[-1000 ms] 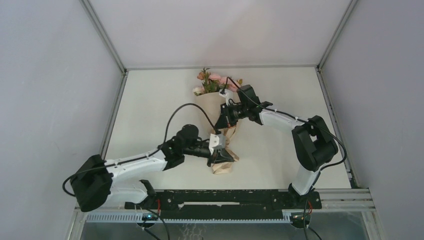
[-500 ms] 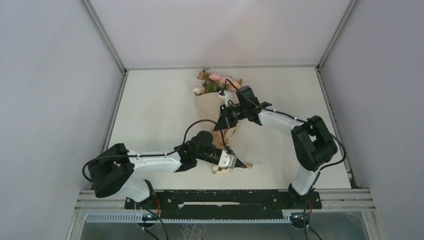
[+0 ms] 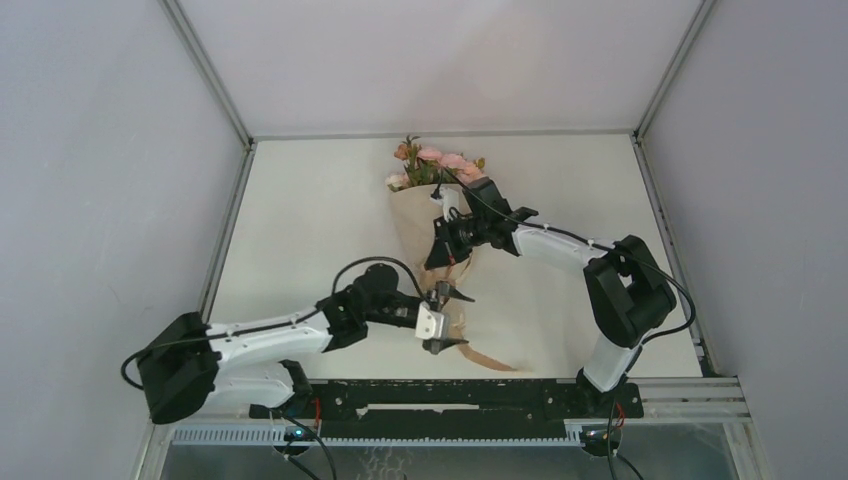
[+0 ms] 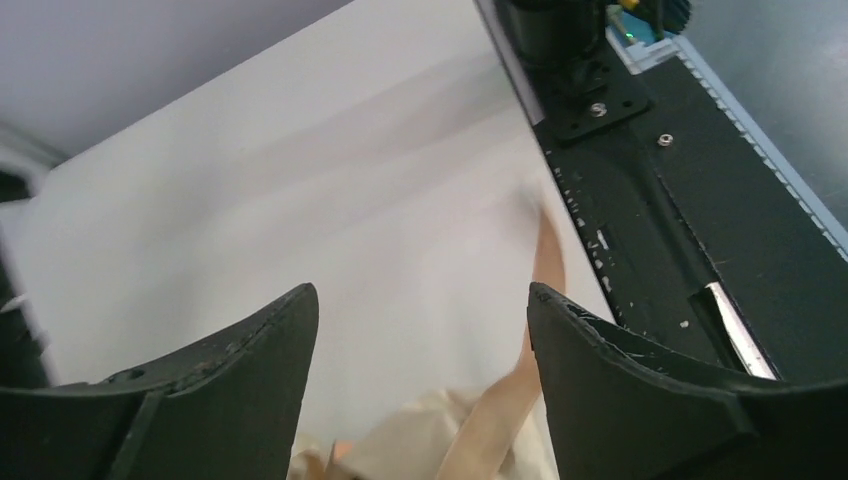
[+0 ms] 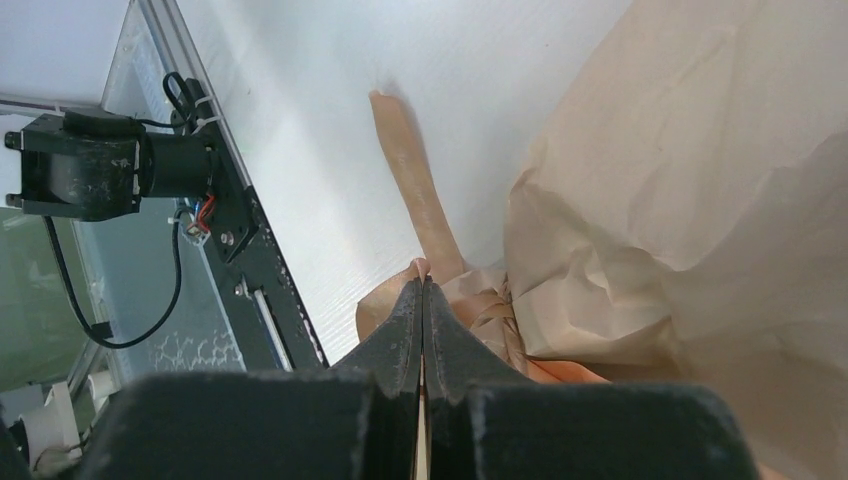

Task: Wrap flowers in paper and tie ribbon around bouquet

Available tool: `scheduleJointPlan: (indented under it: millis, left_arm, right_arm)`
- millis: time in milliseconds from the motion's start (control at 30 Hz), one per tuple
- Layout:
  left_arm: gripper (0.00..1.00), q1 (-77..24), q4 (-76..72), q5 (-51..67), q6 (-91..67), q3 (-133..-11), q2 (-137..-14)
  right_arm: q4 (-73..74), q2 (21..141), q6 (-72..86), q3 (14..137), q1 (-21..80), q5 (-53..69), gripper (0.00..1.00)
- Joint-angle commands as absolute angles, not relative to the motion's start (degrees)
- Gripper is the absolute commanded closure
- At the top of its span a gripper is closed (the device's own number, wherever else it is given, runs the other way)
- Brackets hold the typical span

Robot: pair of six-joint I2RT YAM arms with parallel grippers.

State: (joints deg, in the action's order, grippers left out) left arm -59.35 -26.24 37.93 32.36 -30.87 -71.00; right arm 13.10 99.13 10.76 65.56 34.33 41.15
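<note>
White tabletop [image 3: 300,220] and pale grey walls closed in the scene. The left gripper [image 3: 458,320] hung well above the near side with its jaws spread wide and nothing between them. Below it lay the narrow peach-tan fabric ribbon [image 3: 490,358], one limp tail trailing off to its right toward the black base rail [image 3: 450,395]. Beyond it, the right gripper [image 3: 434,260] had its fingers pressed together against the ribbon's loops; whether they nipped a strand I could not tell. Past that gripper lay the cone of crinkled tan kraft wrapping paper [image 3: 412,220], with the bunch of pink rose-like flowers with green leaves [image 3: 430,160] at its far mouth. The ribbon looked light, soft and inclined to slip, so I judged it best pinched flat near a tail's free end. The paper seemed thin, likely to crease or tear if squeezed.
</note>
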Motion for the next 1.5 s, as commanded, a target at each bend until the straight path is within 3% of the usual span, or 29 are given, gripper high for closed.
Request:
scheduleJointPlan:
  millis: [0, 67, 200, 267, 333, 600, 1000, 1233, 1367, 1467]
  left_arm:
    - [0.21, -53.7, -15.7, 33.6, 21.5, -31.9, -63.4]
    - [0.28, -50.2, -16.0, 32.8, 12.5, -31.7, -60.1]
    - [0.53, -45.1, -17.5, 24.7, -2.6, -29.2, -54.6]
    - [0.58, -42.3, -18.9, 22.8, -8.5, -26.6, -53.8]
    - [0.57, -39.5, -21.3, 20.5, -14.0, -23.4, -54.2]
    - [0.4, -37.6, -32.1, 14.0, -19.0, -17.3, -58.6]
    - [0.5, -37.9, -45.8, 16.7, -20.3, -15.5, -67.3]
    - [0.64, -38.1, -47.0, 12.2, -20.6, -17.5, -71.8]
    - [0.63, -38.5, -48.4, 11.8, -21.4, -18.1, -73.3]
    - [0.56, -39.1, -50.2, 11.0, -21.7, -18.3, -73.9]
  right_arm:
    - [13.1, 95.4, 11.3, 65.7, 35.0, 39.1, 1.0]
    - [13.2, 95.1, 11.6, 65.7, 35.4, 38.7, 1.0]
    - [11.9, 94.9, 13.3, 65.7, 35.8, 38.7, 1.0]
    - [11.1, 94.9, 14.5, 65.7, 35.9, 38.6, 1.0]
    - [10.4, 94.7, 15.4, 65.7, 36.1, 38.5, 1.0]
    - [9.5, 92.9, 20.2, 65.7, 37.3, 35.3, 1.0]
    - [6.3, 93.9, 26.8, 65.7, 38.6, 34.3, 1.0]
    - [5.0, 95.0, 27.8, 65.7, 38.6, 35.9, 1.0]
    - [5.1, 95.6, 28.0, 65.7, 38.8, 36.2, 1.0]
    - [4.7, 96.1, 28.5, 65.7, 38.7, 36.9, 1.0]
